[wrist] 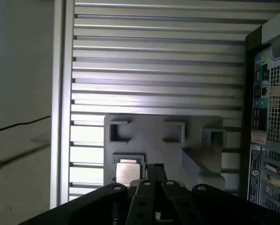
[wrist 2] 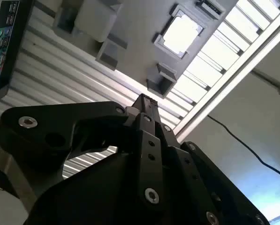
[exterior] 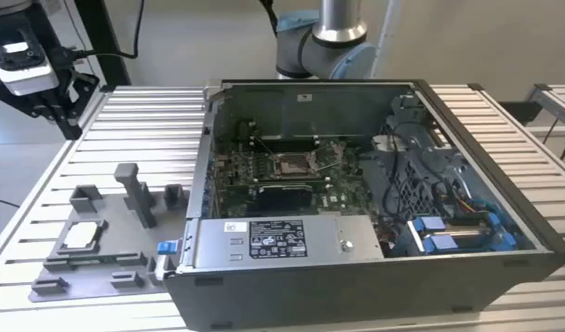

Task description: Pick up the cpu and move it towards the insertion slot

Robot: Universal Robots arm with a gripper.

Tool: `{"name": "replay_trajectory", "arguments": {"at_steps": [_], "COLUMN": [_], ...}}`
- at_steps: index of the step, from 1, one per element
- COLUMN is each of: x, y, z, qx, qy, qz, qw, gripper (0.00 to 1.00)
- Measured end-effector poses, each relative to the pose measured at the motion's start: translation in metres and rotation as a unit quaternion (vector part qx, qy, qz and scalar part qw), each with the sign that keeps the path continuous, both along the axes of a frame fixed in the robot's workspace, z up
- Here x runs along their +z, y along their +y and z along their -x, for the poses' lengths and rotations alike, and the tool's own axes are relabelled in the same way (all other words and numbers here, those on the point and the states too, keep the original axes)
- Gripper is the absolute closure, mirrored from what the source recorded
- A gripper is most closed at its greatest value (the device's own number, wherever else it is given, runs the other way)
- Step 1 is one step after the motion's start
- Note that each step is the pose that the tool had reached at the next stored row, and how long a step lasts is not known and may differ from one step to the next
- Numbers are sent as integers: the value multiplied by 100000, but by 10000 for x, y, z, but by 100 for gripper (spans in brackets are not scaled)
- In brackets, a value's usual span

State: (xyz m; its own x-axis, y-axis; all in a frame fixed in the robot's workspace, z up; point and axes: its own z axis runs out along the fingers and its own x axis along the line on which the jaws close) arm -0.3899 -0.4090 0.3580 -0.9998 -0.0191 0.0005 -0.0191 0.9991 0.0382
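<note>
Cpu [exterior: 82, 235]: lying flat in a pocket of the grey fixture plate [exterior: 116, 263], lower left of the exterior view, beside the computer case [exterior: 356, 277]. Insertion slot [exterior: 292, 164]: sitting inside the case, centre frame. Gripper [wrist 2: 147, 99]: hovering above the plate, fingertips pressing together, gripping nothing.

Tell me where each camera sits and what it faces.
Exterior view: off the arm, looking down into the open computer case; the arm rises behind it.
First wrist view: on the arm, looking past the hand at the cpu.
Second wrist view: likewise, from another side.
Shared: all three show the cpu.
</note>
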Motion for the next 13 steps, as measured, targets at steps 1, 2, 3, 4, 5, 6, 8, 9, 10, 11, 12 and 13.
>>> {"name": "replay_trajectory", "arguments": {"at_steps": [1,2,3,4,5,6,8,9,10,11,12,13], "x": [0,0,0,0,0,0,0,0,0,0,0,0], "y": [0,0,0,0,0,0,0,0,0,0,0,0], "z": [0,0,0,0,0,0,0,0,0,0,0,0], "qx": [1,-1,0,-3,1,-1,-1,-2,-2,0,-2,-1], "qy": [-1,-1,-1,-1,-2,1,1,-1,-1,-1,0,0], "qz": [-1,0,0,0,0,1,0,0,-1,-1,-1,0], "qw": [100000,100000,100000,100000,100000,100000,100000,100000,100000,100000,100000,100000], "gripper": [100,100,100,100,100,100,100,100,100,100,100,100]}}
